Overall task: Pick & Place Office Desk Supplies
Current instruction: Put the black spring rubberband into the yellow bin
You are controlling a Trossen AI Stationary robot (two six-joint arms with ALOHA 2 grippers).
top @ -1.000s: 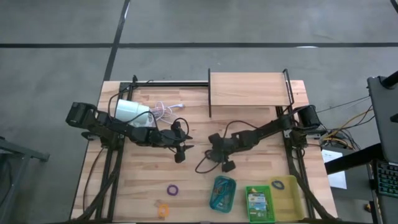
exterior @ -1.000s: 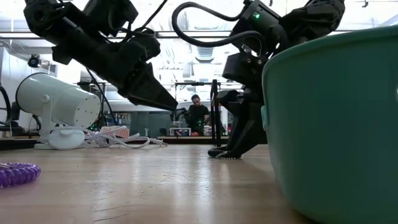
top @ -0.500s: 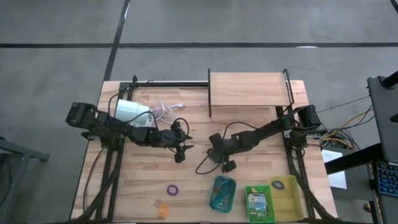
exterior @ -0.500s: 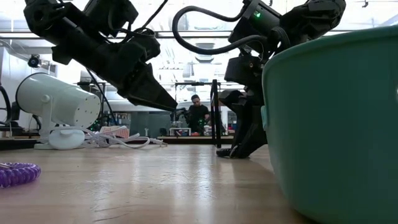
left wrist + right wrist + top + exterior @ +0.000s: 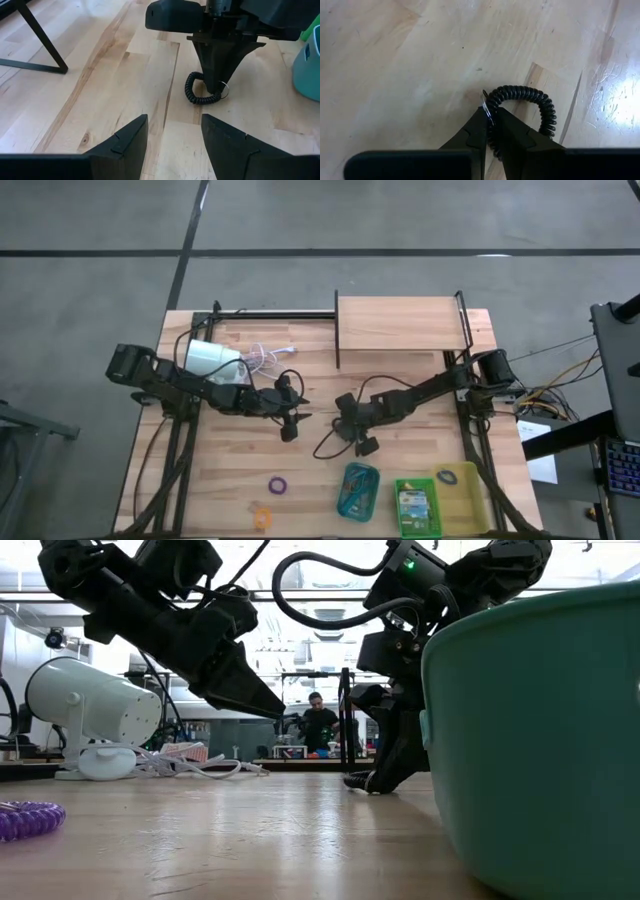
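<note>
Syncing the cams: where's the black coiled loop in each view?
High view: not discernible; hidden under the right gripper at table centre.
Low view: black coiled loop not discernible at the right gripper's tips on the tabletop.
Left wrist view: black coiled loop on the wood, at the right gripper's tips.
Right wrist view: loop arcs past the fingers closed on it.
Shared landmark: the right gripper's tips.

Bright, even overhead light; window glare on the table (image 5: 615, 95); blurred near tray (image 5: 540, 740).
</note>
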